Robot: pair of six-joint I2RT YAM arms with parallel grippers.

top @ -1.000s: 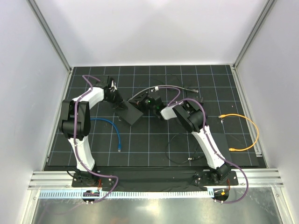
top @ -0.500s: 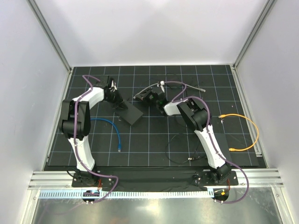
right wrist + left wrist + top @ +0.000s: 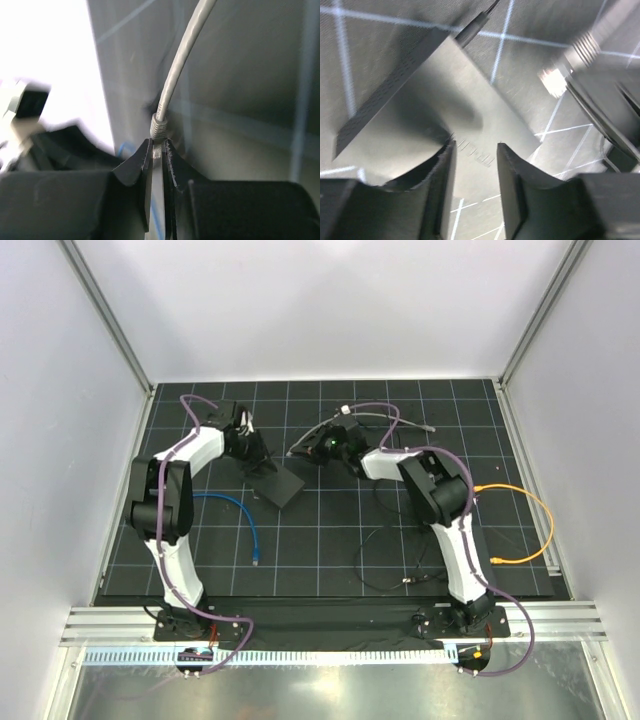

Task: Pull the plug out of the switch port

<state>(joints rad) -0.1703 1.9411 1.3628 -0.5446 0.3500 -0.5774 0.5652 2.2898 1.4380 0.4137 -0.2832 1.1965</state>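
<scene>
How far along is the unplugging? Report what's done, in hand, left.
Done, apparently: the plug is clear of the switch, mat showing between them from above. In hand: the right gripper is shut on the plug; the left gripper, open, is over the switch. Left: probably only setting the cable down and letting go.

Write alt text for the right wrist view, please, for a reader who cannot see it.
The right gripper is shut on the plug of a grey cable that runs upward out of frame. The background is blurred.
</scene>
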